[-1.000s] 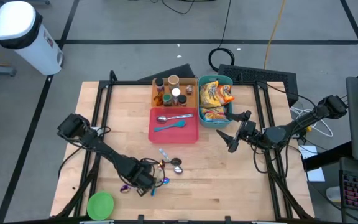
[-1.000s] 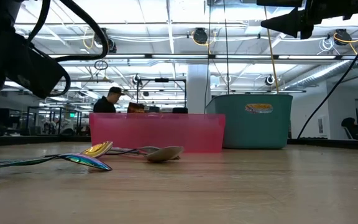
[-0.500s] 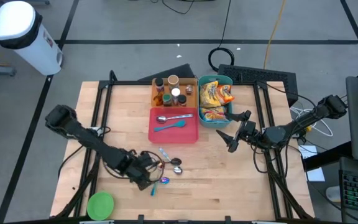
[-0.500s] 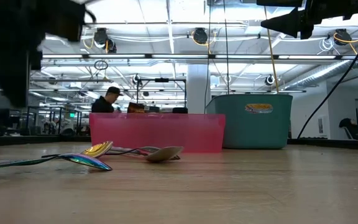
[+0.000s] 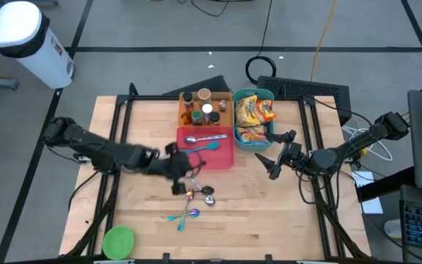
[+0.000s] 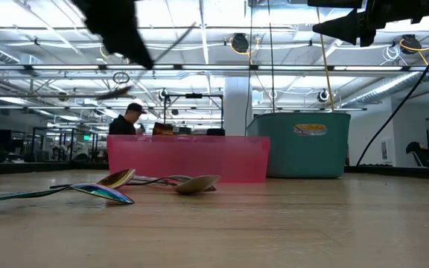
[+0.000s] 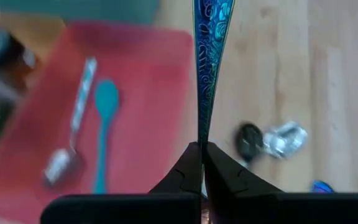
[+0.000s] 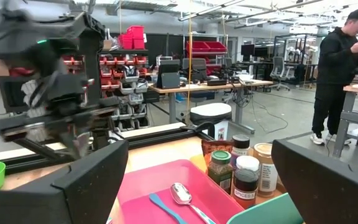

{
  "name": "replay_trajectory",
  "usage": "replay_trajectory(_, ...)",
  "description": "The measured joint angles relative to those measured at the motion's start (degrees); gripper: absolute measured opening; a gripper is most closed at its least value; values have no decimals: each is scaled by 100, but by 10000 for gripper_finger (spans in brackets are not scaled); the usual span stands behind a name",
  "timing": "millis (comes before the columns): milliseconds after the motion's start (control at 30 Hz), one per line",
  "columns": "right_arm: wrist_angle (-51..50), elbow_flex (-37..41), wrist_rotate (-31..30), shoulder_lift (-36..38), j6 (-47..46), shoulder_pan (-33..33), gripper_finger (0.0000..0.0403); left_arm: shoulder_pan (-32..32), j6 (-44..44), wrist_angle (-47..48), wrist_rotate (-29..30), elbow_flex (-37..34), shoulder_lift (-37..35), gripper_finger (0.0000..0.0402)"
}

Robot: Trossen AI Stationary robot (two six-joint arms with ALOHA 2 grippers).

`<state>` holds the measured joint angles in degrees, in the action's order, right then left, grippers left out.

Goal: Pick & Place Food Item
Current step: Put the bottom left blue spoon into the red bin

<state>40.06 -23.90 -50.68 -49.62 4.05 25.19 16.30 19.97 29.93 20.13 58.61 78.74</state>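
1. The blue patterned spoon [image 7: 205, 68] is pinched by its handle in the left gripper [image 5: 176, 170], fingers pressed together on it, just off the front edge of the pink tray [image 5: 224, 155].
2. In the pink tray lie a silver spoon [image 5: 205, 138] and a teal spoon [image 5: 201, 148].
3. More spoons [image 5: 205, 195] lie loose on the table [image 5: 269, 220], near the tray's front edge.
4. A green bowl [image 5: 119, 241] sits at the table's front left corner.
5. The teal bin [image 5: 271, 133] holds snack bags [image 5: 252, 111].
6. The right gripper [image 5: 278, 155], fingers spread and empty, hangs beside the bin, toward the table's right edge.
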Motion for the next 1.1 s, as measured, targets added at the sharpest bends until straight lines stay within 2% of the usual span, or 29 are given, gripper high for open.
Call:
replay_trajectory(233, -5, 0, -6, 1, -33, 0, 391, -1317, -1773, -978, -765, 2, -4, 4)
replay_trajectory(467, -5, 0, -10, 1, -35, 0, 391, -2144, -2721, -1700, -1448, 11, 113, 6)
replay_trajectory(633, -51, 0, -15, 1, -39, 0, 391, -2399, -2892, -2053, -1739, 11, 379, 5)
replay_trajectory(1100, -148, 0, -16, -3, -31, -2, 391, -2531, -3259, -2564, -1790, 11, 1264, 5)
